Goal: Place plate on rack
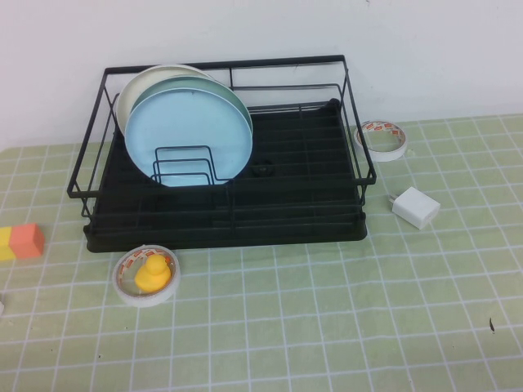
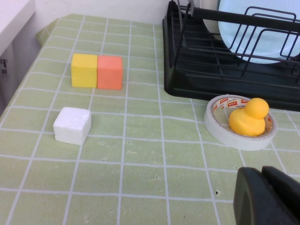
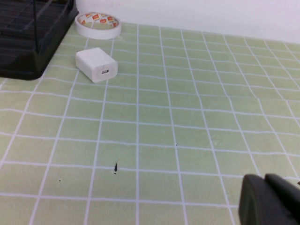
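Observation:
The light sky-blue plate (image 1: pixel 189 133) stands upright in the small wire holder at the left of the black rack (image 1: pixel 245 214), in front of a mint-green plate (image 1: pixel 235 100) and a cream-white plate (image 1: pixel 137 88). It also shows in the left wrist view (image 2: pixel 262 33). Neither gripper appears in the high view. My left gripper (image 2: pixel 263 194) is shut and empty, high over the mat near the tape roll with the duck. My right gripper (image 3: pixel 266 199) is shut and empty over bare mat to the right of the rack.
A tape roll (image 1: pixel 145 276) with a yellow duck (image 1: pixel 153 272) lies in front of the rack. Yellow and orange blocks (image 1: pixel 20 242) and a white block (image 2: pixel 71 124) lie left. A white charger (image 1: pixel 415 206) and another tape roll (image 1: pixel 382 138) lie right.

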